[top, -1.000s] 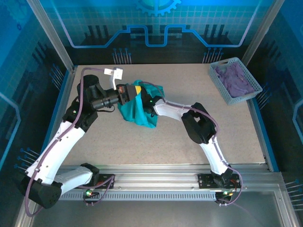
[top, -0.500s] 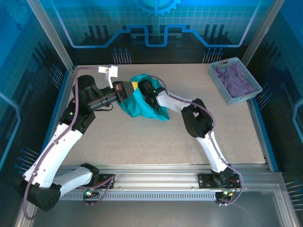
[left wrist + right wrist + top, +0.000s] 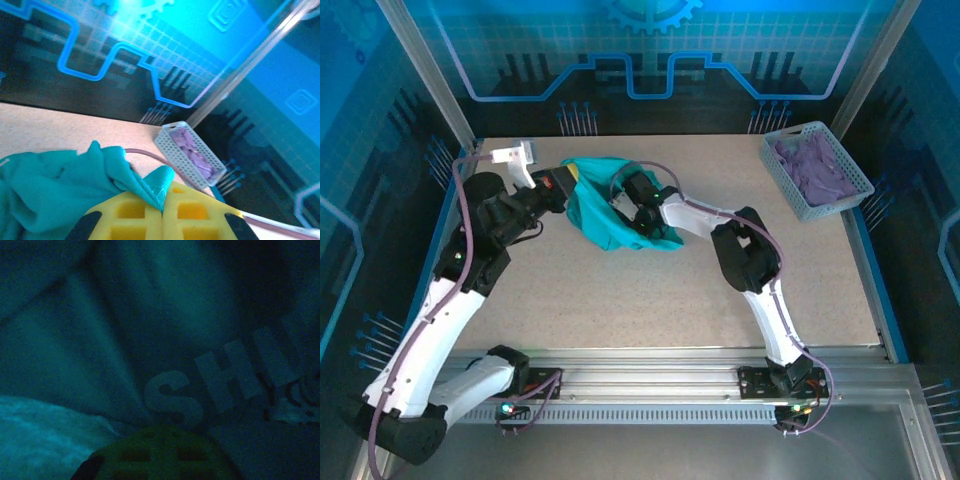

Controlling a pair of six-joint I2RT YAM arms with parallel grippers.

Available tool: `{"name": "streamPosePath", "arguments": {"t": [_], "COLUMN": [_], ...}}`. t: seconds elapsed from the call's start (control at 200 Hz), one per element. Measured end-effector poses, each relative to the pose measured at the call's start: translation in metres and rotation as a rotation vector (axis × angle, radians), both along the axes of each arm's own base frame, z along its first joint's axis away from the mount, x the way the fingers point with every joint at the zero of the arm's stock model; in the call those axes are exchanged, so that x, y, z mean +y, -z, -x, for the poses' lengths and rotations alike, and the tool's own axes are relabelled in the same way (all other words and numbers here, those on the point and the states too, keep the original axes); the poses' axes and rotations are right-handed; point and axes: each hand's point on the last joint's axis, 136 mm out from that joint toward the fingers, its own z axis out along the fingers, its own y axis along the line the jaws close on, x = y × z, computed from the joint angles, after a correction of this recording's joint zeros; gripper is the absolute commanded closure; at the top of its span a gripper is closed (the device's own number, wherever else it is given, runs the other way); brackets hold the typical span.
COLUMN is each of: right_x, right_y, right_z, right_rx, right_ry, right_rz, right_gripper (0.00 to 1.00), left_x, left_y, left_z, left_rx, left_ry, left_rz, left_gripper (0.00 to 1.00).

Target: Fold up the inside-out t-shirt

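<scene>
item: teal inside-out t-shirt (image 3: pixel 603 212), bunched at the far centre of the table (image 3: pixel 620 290). left gripper (image 3: pixel 162 212) clenched on a fold. right gripper (image 3: pixel 632 203) clenched under the cloth, catch unclear. risk: limp knit may slip a pinch or twist ropelike if the arms pull apart. soft, matte, creased, pale lettering. perforated basket (image 3: pixel 782 178) of purple cloth (image 3: pixel 817 165) well apart.
</scene>
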Motion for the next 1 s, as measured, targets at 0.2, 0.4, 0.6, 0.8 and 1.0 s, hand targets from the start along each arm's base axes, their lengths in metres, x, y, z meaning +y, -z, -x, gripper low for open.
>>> {"name": "streamPosePath", "arguments": {"t": [0.2,0.4,0.6,0.8,1.0], "right_x": [-0.003,0.006,0.006,-0.001,-0.011], "right_y": [-0.059,-0.115,-0.122,-0.137,-0.215], "right_z": [0.018,0.024,0.034,0.039,0.045], "right_rx": [-0.044,-0.126,-0.125,-0.119,-0.232], "right_ry": [-0.018,-0.044,-0.072,-0.071,-0.094], "right_rz": [-0.185,-0.36,-0.417,-0.507,-0.652], "right_gripper": [1.0,1.0,1.0,1.0,1.0], "left_x": [0.003,0.005,0.021,0.039,0.09], "left_y": [0.04,0.077,0.098,0.116,0.178], "left_z": [-0.024,-0.039,-0.051,-0.069,-0.083], "left_rx": [0.086,0.157,0.204,0.25,0.404], "left_ry": [-0.048,-0.077,-0.142,-0.21,-0.357], "left_rz": [-0.057,-0.111,-0.133,-0.131,-0.068], "left_gripper": [1.0,1.0,1.0,1.0,1.0]}}
